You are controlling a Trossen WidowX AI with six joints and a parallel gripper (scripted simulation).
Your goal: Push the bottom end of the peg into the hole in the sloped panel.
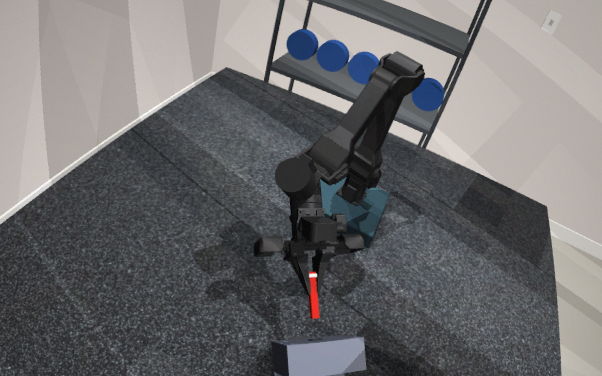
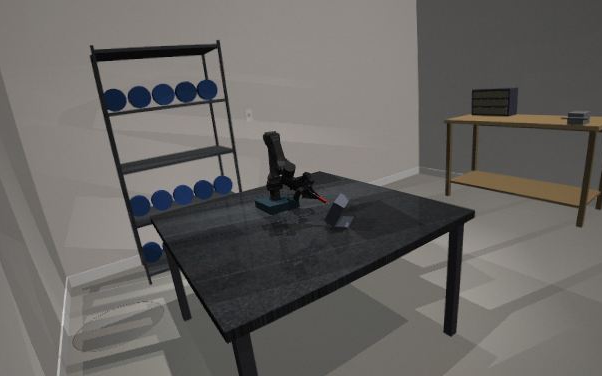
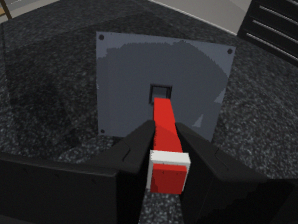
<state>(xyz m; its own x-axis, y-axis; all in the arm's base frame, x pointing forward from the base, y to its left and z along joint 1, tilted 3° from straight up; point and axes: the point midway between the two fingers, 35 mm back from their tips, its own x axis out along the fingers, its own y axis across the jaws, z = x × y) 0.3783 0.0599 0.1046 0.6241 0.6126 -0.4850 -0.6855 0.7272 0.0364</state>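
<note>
From the top view, the gripper [image 1: 311, 264] is clamped on the white-capped upper end of the red peg [image 1: 314, 300], which leaves the long bottom end free to lead toward the grey sloped panel [image 1: 319, 354]; the peg's tip hangs just short of the panel's near edge, above the table [image 1: 117, 240]. The arm folds forward from its blue base plate [image 1: 378, 210], wrist lowered and pointed at the panel. In the exterior view the arm crouches low, its forearm reaching out so the peg slants down toward the panel's face [image 2: 340, 202], probably to match the direction the hole points. The wrist view looks along the peg: its square section sits between the dark fingers, flat sides appearing squared to the square hole [image 3: 160, 91], the tip still short of the opening.
</note>
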